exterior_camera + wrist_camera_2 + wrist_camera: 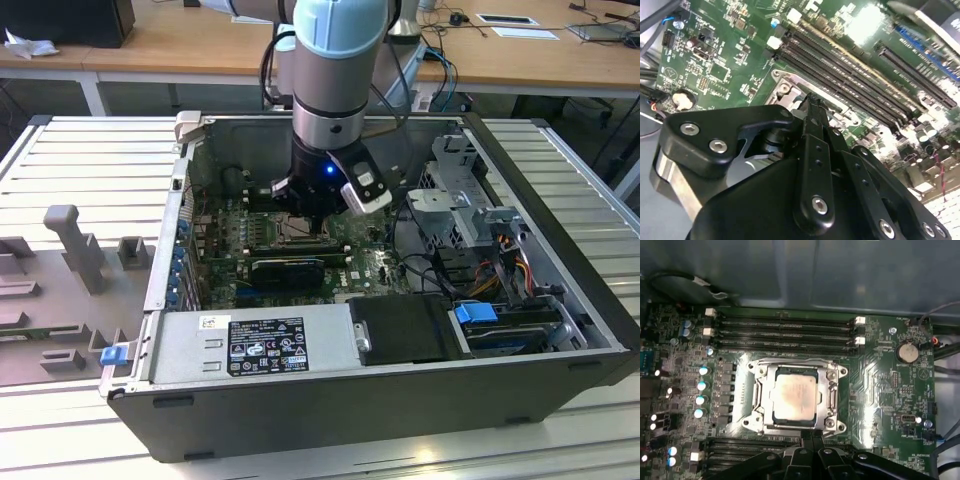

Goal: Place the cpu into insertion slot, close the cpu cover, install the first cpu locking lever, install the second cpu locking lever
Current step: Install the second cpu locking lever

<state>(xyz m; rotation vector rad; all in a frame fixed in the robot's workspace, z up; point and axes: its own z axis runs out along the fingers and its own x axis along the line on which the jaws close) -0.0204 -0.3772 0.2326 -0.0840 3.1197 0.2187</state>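
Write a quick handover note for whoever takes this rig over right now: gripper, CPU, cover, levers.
Gripper: low over the motherboard at the socket's edge; shut, holding nothing.
The cpu: seated in the insertion slot, silver top showing.
The cpu cover: appears down around the chip.
Done: chip placed, cover seemingly closed.
Left: both locking levers; their state cannot be made out.
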